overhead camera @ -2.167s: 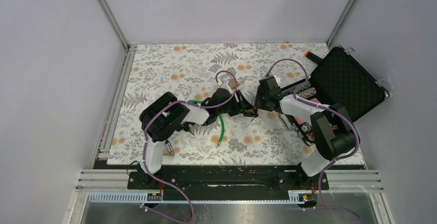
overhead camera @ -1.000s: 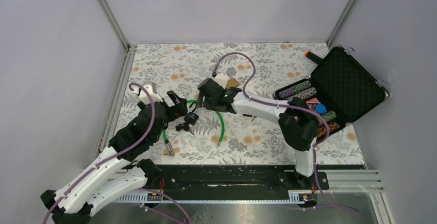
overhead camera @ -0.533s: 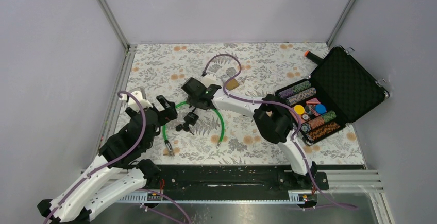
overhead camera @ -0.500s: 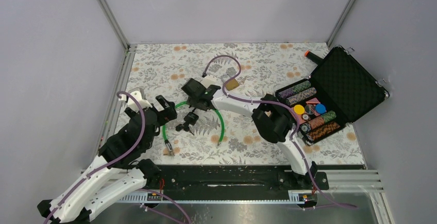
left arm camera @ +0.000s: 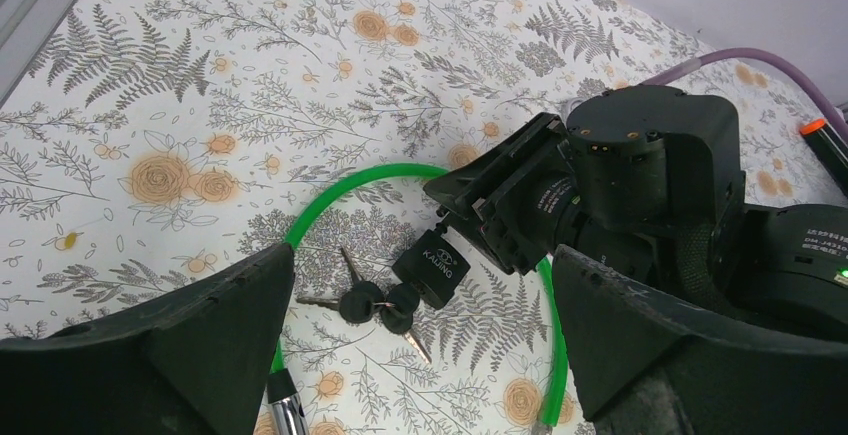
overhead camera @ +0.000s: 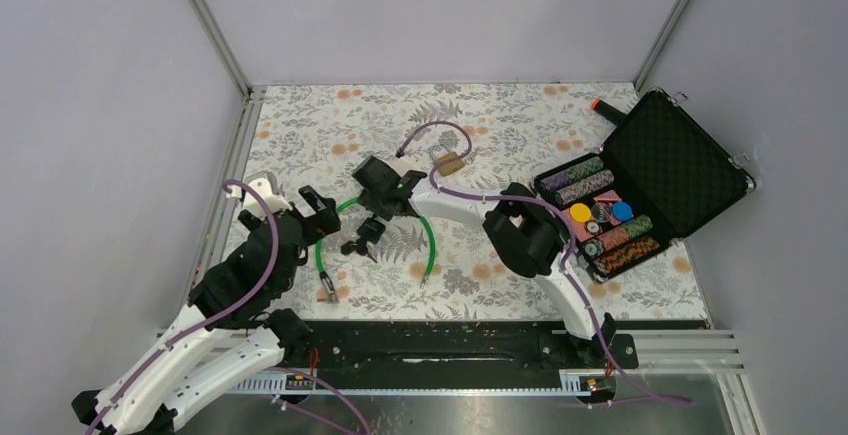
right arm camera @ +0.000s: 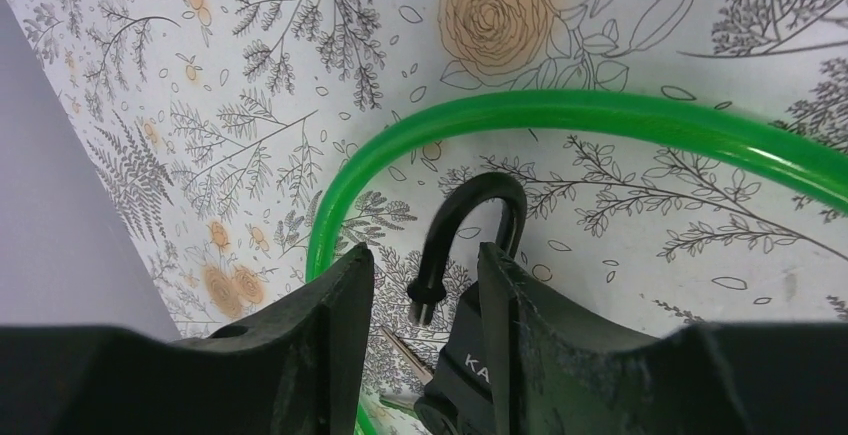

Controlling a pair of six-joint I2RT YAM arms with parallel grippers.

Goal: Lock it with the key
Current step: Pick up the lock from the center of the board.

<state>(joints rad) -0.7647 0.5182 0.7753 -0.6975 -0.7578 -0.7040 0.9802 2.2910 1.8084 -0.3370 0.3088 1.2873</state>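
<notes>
A black padlock (left arm camera: 437,265) with its shackle (right arm camera: 470,210) open lies on the floral mat inside a green cable loop (left arm camera: 330,205). A bunch of black-headed keys (left arm camera: 372,303) lies against its lower end, one apparently in the lock. My right gripper (right arm camera: 425,265) is partly open, its fingers on either side of the shackle's free end. In the top view it (overhead camera: 376,207) sits just above the padlock (overhead camera: 372,228). My left gripper (left arm camera: 422,255) is wide open and empty, hovering back from the padlock; in the top view it (overhead camera: 322,213) is left of the keys (overhead camera: 352,248).
An open black case (overhead camera: 660,160) with poker chips stands at the right. A small brass padlock (overhead camera: 450,163) lies behind the right arm. The cable's metal end (overhead camera: 326,292) lies near the front. An orange-tipped pen (overhead camera: 603,106) lies at the back right.
The left arm has pulled back to the left. The right arm has reached left across the mat to the padlock. Padlock and keys have stayed in place over the last second.
</notes>
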